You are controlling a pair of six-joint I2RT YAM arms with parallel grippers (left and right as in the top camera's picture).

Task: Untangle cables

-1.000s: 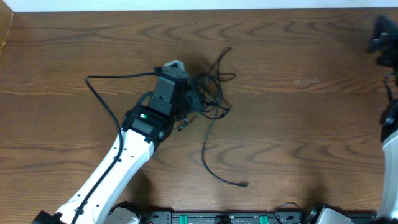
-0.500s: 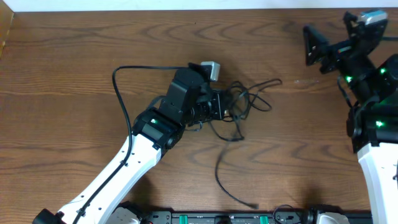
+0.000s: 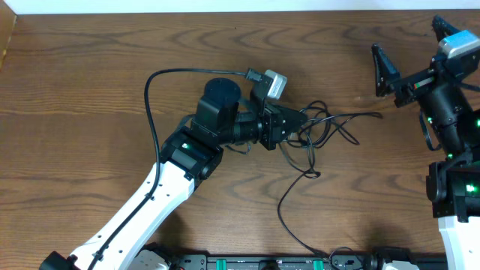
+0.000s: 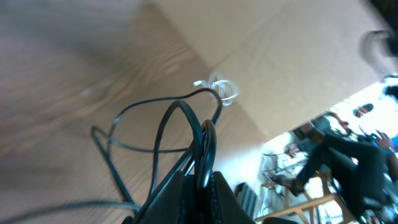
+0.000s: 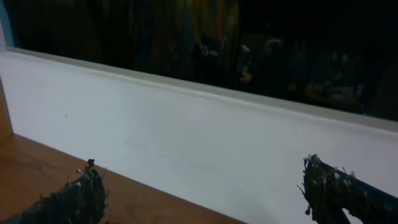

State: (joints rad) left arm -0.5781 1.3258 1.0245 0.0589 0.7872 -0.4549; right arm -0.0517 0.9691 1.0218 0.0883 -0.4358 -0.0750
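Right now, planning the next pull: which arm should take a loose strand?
Probably right: the right gripper is open and empty, and a loose strand points toward it. The left gripper is clamped on the cables.

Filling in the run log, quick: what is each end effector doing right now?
Left end effector: closed, holding the black cables.
Right end effector: open, holding nothing.

left arm (image 3: 139, 206): white, black wrist (green light) | left end effector (image 3: 298, 124): black
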